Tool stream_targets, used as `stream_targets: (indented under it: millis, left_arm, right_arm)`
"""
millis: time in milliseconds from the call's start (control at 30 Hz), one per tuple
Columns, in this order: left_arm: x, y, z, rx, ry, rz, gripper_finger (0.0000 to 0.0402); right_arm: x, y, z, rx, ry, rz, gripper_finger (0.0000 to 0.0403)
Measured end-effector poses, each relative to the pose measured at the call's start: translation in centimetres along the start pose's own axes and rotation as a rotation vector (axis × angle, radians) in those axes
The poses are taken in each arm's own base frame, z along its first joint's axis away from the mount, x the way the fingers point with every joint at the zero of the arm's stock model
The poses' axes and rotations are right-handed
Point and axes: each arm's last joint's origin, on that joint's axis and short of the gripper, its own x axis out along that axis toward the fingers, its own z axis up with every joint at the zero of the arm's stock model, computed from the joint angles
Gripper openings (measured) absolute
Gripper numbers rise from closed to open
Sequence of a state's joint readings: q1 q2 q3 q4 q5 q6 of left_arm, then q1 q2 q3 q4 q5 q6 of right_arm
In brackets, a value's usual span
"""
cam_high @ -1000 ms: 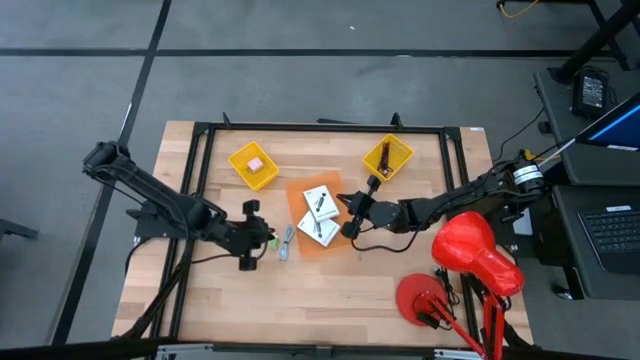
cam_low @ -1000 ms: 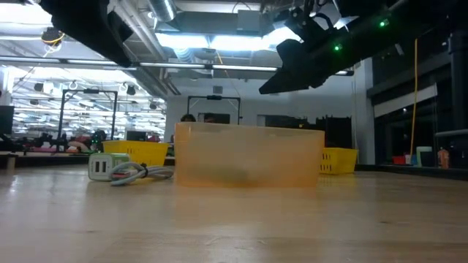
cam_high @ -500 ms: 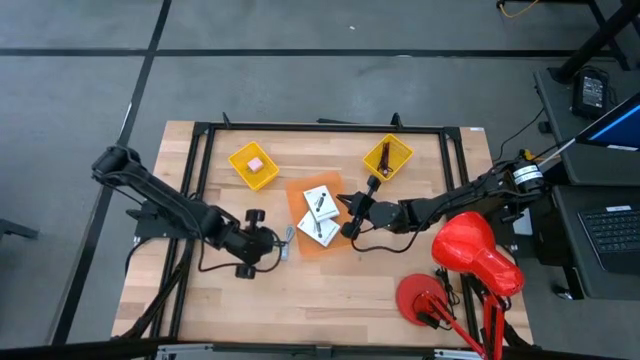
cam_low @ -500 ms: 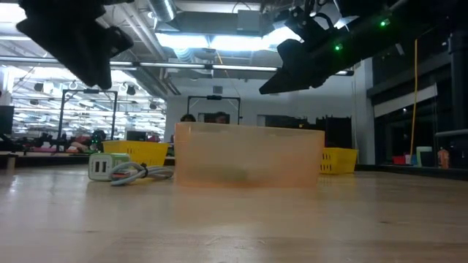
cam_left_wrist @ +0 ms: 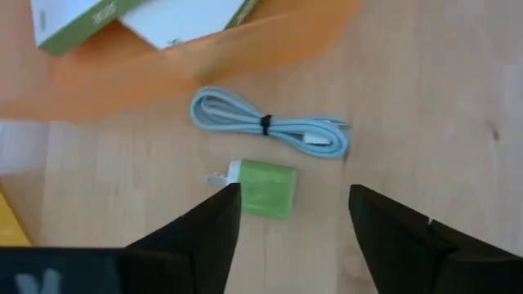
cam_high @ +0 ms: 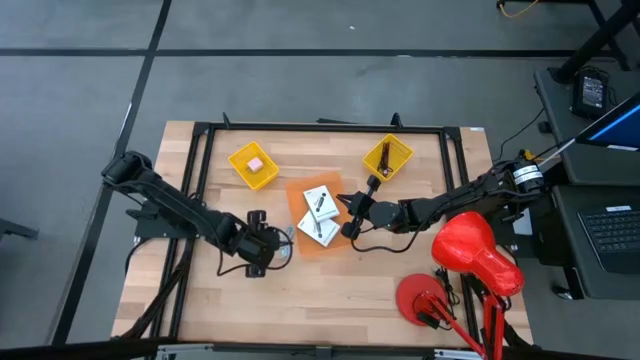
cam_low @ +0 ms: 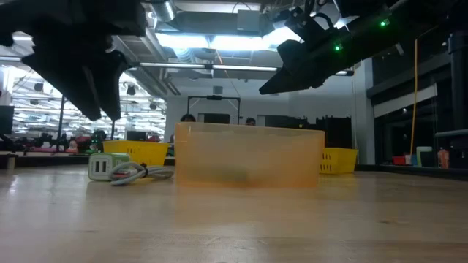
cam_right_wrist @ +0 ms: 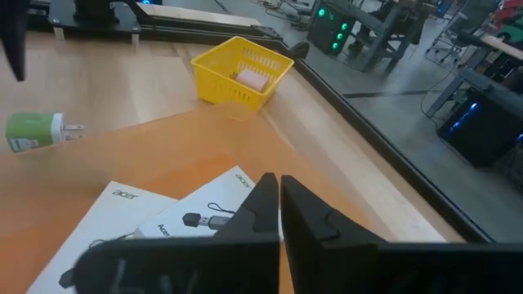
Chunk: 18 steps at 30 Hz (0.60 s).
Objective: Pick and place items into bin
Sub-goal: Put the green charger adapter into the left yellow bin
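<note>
1. The wooden table (cam_high: 330, 300) carries an orange bin (cam_high: 322, 217) at its middle, with two yellow baskets behind it.
2. The left basket (cam_high: 243, 159) holds a pink block (cam_high: 255, 164); the right basket (cam_high: 398, 151) holds a dark cord (cam_high: 384, 159).
3. Two white boxes (cam_high: 318, 215) with black marks lie inside the orange bin, partly overlapping.
4. The left gripper (cam_left_wrist: 292, 214) hovers just left of the bin, above the table, its fingers (cam_left_wrist: 211, 231) spread wide and holding nothing.
5. The right gripper (cam_right_wrist: 280, 196) hangs over the bin's right edge, its fingers pressed together and empty.
6. A coiled blue-grey cable (cam_left_wrist: 270, 131) lies on the table beside the bin.
7. A green cube (cam_left_wrist: 262, 189) with metal prongs lies just beside the cable, under the left gripper's open fingers.
</note>
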State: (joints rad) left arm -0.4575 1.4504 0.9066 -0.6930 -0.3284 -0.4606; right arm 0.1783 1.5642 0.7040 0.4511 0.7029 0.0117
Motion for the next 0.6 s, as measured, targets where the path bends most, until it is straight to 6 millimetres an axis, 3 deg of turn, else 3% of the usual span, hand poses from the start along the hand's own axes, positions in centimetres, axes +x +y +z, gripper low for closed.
stream_targets:
  millis: [200,400,600]
  left_arm:
    - [1.0,0.6,0.3,-0.081,0.03,0.028,0.0231]
    - [1.8,2.2,0.8,-0.429,0.055,0.055,0.0231]
    - [2.0,2.7,1.0,-0.644,0.078,0.037,0.0231]
  right_arm:
    - [0.0,0.1,0.0,-0.044,0.0,0.028,0.0]
    - [0.0,0.3,-0.2,-0.062,0.014,0.112,0.0]
    - [0.0,0.3,-0.2,-0.109,0.014,0.114,0.0]
